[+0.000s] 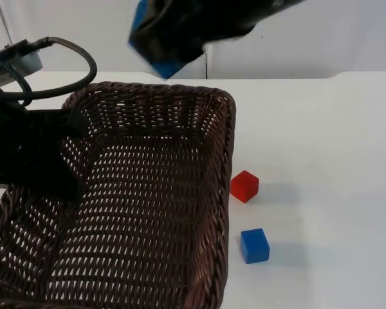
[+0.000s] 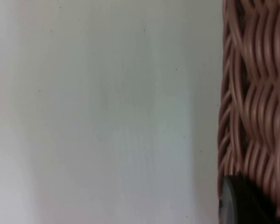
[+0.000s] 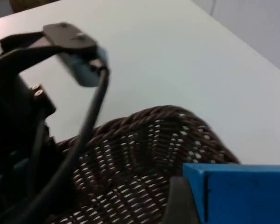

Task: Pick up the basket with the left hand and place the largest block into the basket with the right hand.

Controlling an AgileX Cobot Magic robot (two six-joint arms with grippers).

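A dark brown wicker basket is lifted off the table, and my left gripper is shut on its left rim. The left wrist view has the basket's woven wall beside a black fingertip. My right gripper hangs above the basket's far rim, shut on a large blue block. That blue block sits against a black finger in the right wrist view, with the basket below it.
A small red block and a small blue block lie on the white table just right of the basket. The left arm stands at the basket's left side in the right wrist view.
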